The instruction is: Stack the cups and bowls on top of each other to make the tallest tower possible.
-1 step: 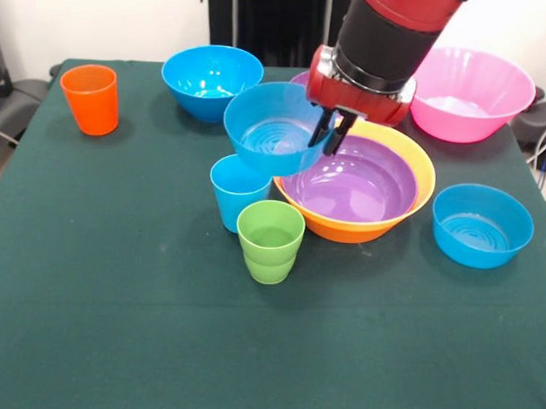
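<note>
Pincer (pixel 333 130) is seen in the front view pinched on the rim of a small blue bowl (pixel 274 127), which is held lifted and tipped, its mouth turned toward the camera. Judged: the rim pinch lets the bowl be carried over the other pieces. Below it a light blue cup (pixel 236 191) stands upright on the green table (pixel 116 325), and a green ridged cup (pixel 270 240) stands just in front of that, touching or nearly so. A purple bowl (pixel 350 182) is nested inside the orange-yellow bowl (pixel 412 196), a likely tower base. An orange cup (pixel 90 98) stands well apart at the far left. Two more blue bowls are set out, one at the back (pixel 211 80) and one at the right (pixel 482 224). A pink bowl (pixel 479 90) is partly covered by the arm. A purple sliver behind the gripper cannot be made out. Only this one view is given.
</note>
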